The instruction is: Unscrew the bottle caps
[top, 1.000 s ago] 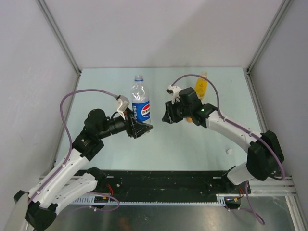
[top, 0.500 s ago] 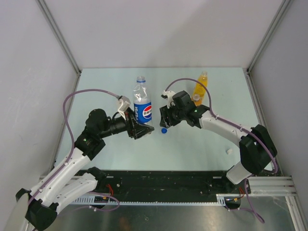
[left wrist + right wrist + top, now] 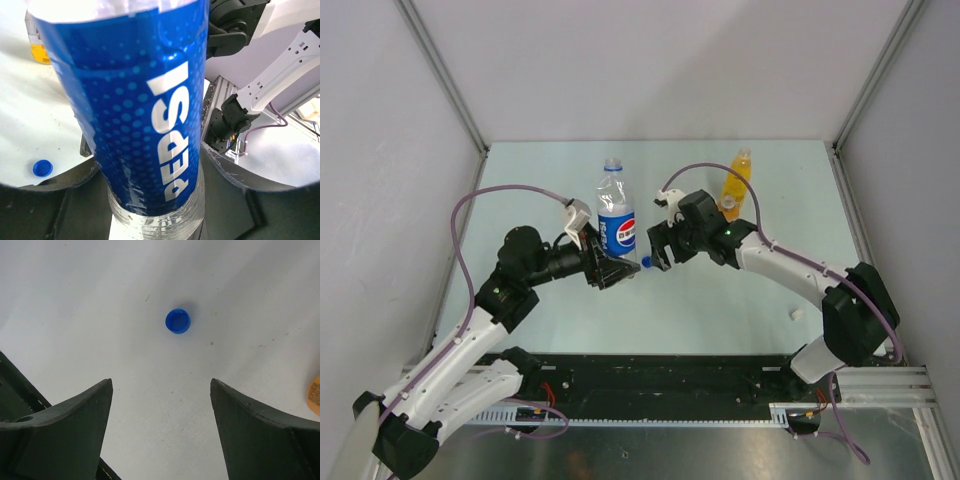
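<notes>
The small round blue cap (image 3: 178, 321) lies loose on the pale matte table (image 3: 720, 300) under the spread right claw (image 3: 160, 390), the left claw (image 3: 613, 268) pinches the clear ribbed Pepsi bottle (image 3: 145, 125), a white cap (image 3: 796, 314) lies apart, and the tall yellow bottle (image 3: 737, 180) looks capped.

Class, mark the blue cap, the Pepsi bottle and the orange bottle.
blue cap (image 3: 178, 321), right wrist view, on its middle.
Pepsi bottle (image 3: 150, 125), left wrist view, on its blue label.
orange bottle (image 3: 737, 184), top external view, on its body.
</notes>
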